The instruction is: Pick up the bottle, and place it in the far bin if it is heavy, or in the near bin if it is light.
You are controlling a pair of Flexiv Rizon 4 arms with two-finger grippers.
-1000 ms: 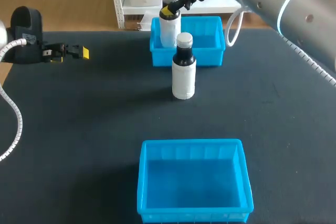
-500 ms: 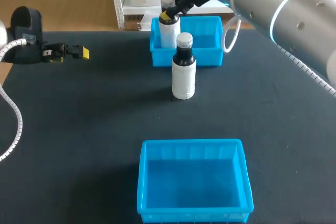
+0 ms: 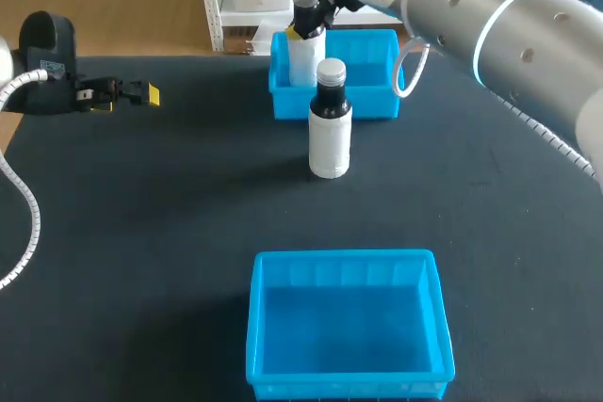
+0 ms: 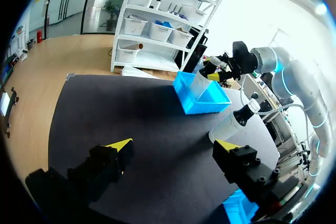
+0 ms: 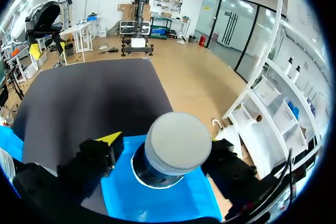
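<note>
- Your right claw (image 3: pixel 303 25) is at the top middle of the frame, opening around the neck of the bottle (image 3: pixel 302 58) just under the cap, with a finger on each side.
- That bottle stands upright inside the far bin (image 3: pixel 377 103), hard against the bin's left end.
- My read: this is the set-down, and the far bin means it was judged heavy.
- To do it well, finish spreading the fingers with no tilt.
- Mind that left wall. The body looks very close to it.
- Once free, lift straight up past the cap before you swing away, or a finger could hook it and tip the bottle.
- A second bottle (image 3: pixel 330 143) stands upright on the worktop (image 3: pixel 170 214), just in front of the far bin. Keep your retreat high so you don't clip it.
- Your left claw (image 3: pixel 132 93) sits at the upper left, fingers spread wide around nothing, well clear of the action.
- The near bin (image 3: pixel 259 327), bottom middle, holds nothing.
</note>
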